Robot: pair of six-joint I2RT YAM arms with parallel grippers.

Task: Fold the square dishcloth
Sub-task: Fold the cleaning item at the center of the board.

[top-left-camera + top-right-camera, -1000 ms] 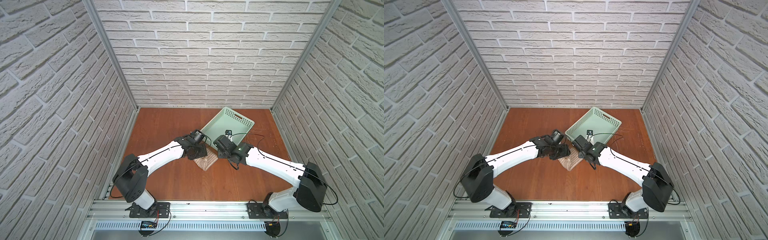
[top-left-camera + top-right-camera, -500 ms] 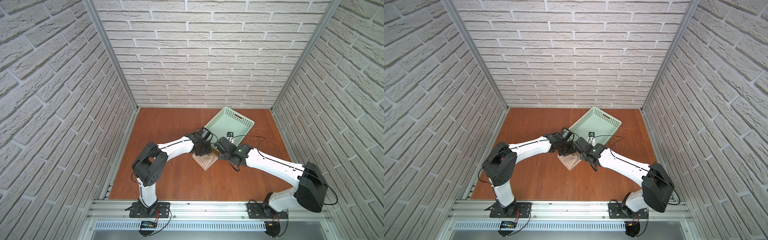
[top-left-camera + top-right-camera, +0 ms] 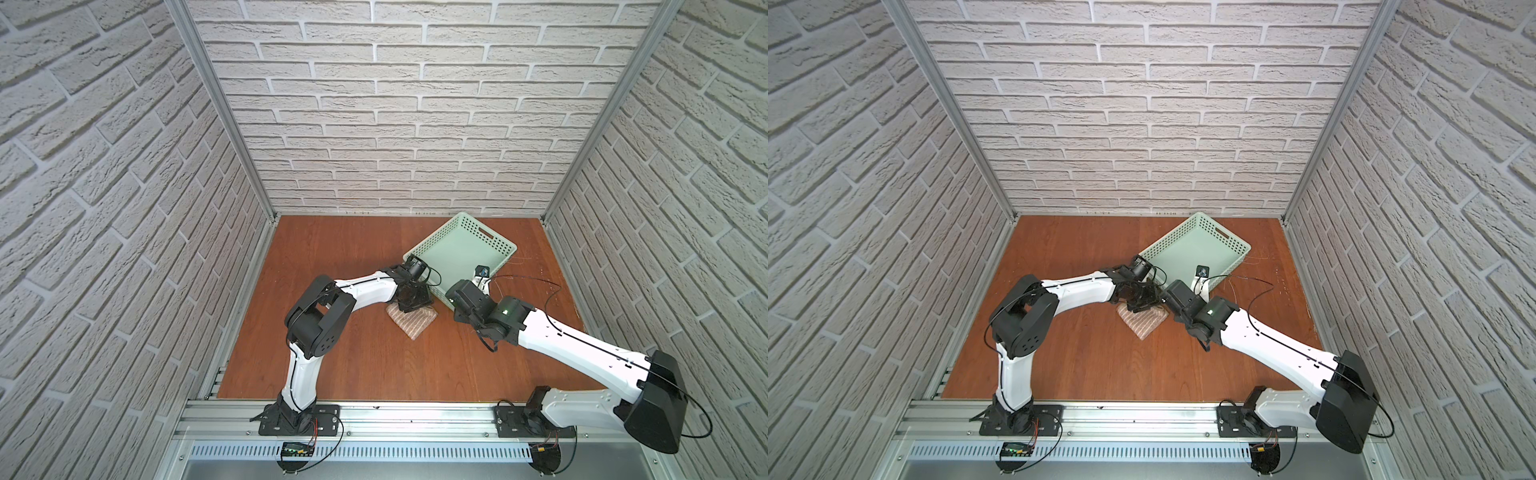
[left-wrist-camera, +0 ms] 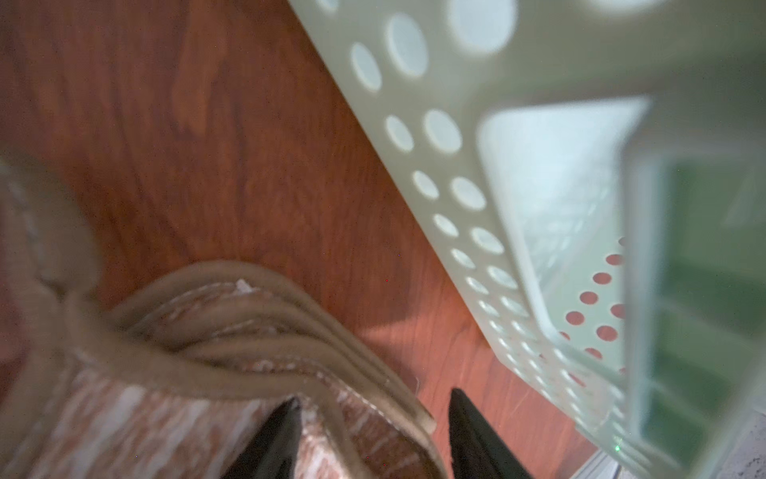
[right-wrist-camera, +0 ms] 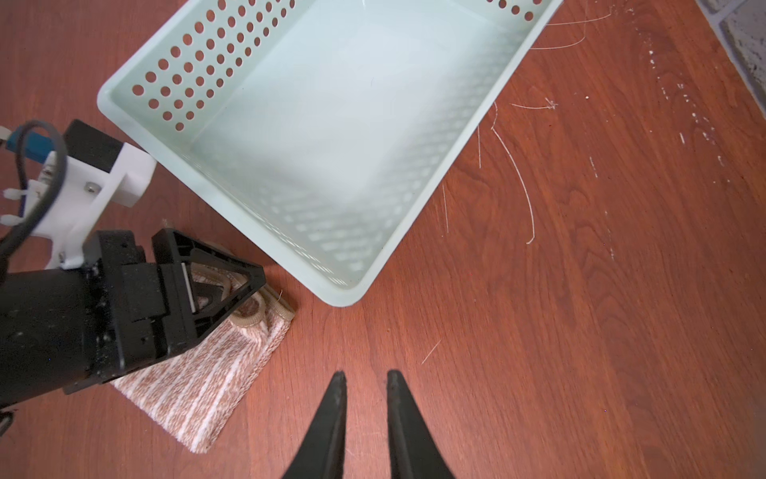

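Note:
The square dishcloth [image 3: 414, 325] [image 3: 1145, 326] lies folded into a small tan, cream-striped rectangle on the wooden table, just in front of the green basket. My left gripper [image 3: 412, 300] [image 4: 373, 396] hovers over its far end with the jaws open; one finger [image 4: 275, 439] is over the cloth's stacked brown edges [image 4: 232, 327], the other [image 4: 476, 439] over bare wood. My right gripper [image 5: 367, 372] [image 3: 454, 301] hangs above bare table beside the dishcloth [image 5: 199, 394], its fingers a narrow gap apart with nothing between them.
The mint-green perforated basket [image 3: 459, 217] [image 3: 1196, 216] [image 5: 232, 215] stands tilted at the back right, its near corner close to both grippers. Loose pale threads [image 5: 518, 174] lie on the wood right of it. Brick walls enclose three sides.
My left arm has raised its elbow and carried its gripper toward the basket, over the cloth's far end. The left jaws narrowed, then widened again. The right fingers parted slightly. The cloth stayed put.

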